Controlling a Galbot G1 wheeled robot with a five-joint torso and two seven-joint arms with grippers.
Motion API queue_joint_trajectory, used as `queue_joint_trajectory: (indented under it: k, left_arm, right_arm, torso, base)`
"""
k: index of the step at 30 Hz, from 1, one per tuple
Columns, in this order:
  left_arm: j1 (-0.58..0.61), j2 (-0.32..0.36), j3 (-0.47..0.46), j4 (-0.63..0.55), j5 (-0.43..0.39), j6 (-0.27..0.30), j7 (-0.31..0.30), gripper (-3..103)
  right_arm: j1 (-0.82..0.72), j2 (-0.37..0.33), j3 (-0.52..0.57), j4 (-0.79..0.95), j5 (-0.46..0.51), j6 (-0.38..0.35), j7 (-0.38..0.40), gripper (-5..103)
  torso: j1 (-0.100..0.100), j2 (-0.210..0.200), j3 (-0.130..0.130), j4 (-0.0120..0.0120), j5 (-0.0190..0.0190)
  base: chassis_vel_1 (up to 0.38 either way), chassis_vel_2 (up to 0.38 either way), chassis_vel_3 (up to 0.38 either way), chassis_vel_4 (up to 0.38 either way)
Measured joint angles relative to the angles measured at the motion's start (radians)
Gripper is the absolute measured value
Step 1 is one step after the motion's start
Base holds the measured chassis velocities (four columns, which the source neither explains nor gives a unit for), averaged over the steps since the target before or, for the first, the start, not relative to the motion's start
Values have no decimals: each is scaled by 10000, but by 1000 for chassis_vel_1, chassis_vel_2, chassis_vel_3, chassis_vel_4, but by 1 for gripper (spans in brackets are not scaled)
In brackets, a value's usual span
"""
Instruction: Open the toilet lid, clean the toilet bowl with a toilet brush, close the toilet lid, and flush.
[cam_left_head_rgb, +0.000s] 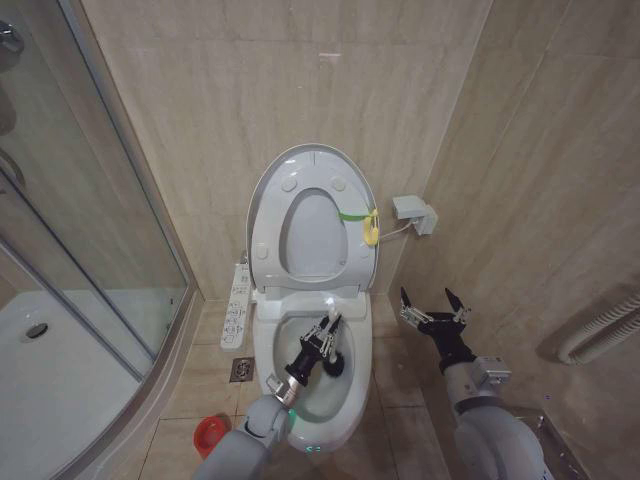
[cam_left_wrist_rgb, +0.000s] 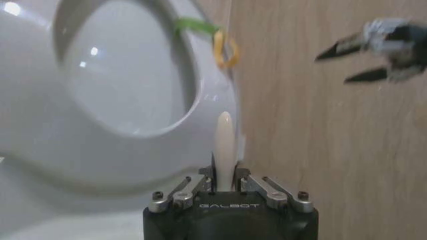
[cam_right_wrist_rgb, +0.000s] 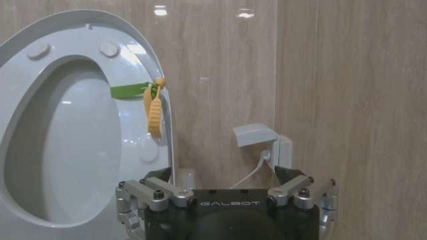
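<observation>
- Beige wall tiles (cam_left_head_rgb: 200, 120) back a small bathroom, with a glass shower enclosure (cam_left_head_rgb: 70, 250) at nine o'clock of the toilet.
- Inside the toilet bowl (cam_left_head_rgb: 262, 352), the toilet brush (cam_left_head_rgb: 334, 362) has its dark head low near the basin's middle, its white handle rising into the left gripper (cam_left_head_rgb: 327, 330), whose jaws are clamped on it.
- At twelve o'clock the toilet lid (cam_left_head_rgb: 268, 195) stands upright against the wall, the seat ring raised with it; a green strap and yellow ring (cam_left_head_rgb: 371, 228) hang at its three o'clock edge.
- The right gripper (cam_left_head_rgb: 430, 300) hovers at three o'clock of the bowl, jaws apart, holding nothing.
- A red brush holder (cam_left_head_rgb: 208, 435) sits on the floor at seven o'clock.
- Risk, as a judgement: a broad scrubbing sweep could knock the handle against the rim and twist it in the grip.
</observation>
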Motion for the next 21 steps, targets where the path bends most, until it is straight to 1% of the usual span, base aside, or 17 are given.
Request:
queue_joint_trajectory:
  k: [1,2,4,6,9,10,12,15,16,19,21]
  left_arm:
    - [-117,26,-75,262,-24,0,11,19]
    - [-117,26,-75,262,-24,0,11,19]
    - [-372,210,-294,810,-154,26,28,19]
    - [-431,280,-338,856,-245,40,36,19]
    - [-435,328,-329,532,-452,85,39,19]
    - [-404,315,-296,313,-482,88,37,19]
    - [-244,245,-61,-294,-478,102,30,19]
    - [-121,187,162,-617,-465,122,13,19]
    - [-80,149,222,-624,-433,124,15,19]
    - [-80,63,237,-292,-328,119,25,19]
    - [-168,74,121,151,-288,138,29,19]
  right_arm:
    - [0,0,0,0,0,0,0,100]
    - [0,0,0,0,0,0,0,100]
    - [0,0,0,0,0,0,0,100]
    - [0,0,0,0,0,0,0,100]
    - [0,0,0,0,0,0,0,100]
    - [0,0,0,0,0,0,0,100]
    - [0,0,0,0,0,0,0,100]
    - [0,0,0,0,0,0,0,100]
    - [0,0,0,0,0,0,0,100]
    - [0,0,0,0,0,0,0,100]
    - [0,0,0,0,0,0,0,100]
  torso:
    - [0,0,-1,0,1]
    - [0,0,-1,0,1]
    - [0,0,0,1,2]
    - [1,0,1,4,5]
    - [2,0,1,4,2]
    - [2,0,0,-1,3]
    - [1,0,0,-2,2]
    - [1,0,-1,-5,0]
    - [0,0,-1,-1,3]
    - [0,0,-1,-2,0]
    - [0,0,0,1,2]
  base:
    - [0,0,0,0]
    - [0,0,0,0]
    - [0,0,0,0]
    - [0,0,0,0]
    - [0,0,0,0]
    - [0,0,0,0]
    - [0,0,0,0]
    - [0,0,0,0]
    - [0,0,0,0]
    - [0,0,0,0]
    - [0,0,0,0]
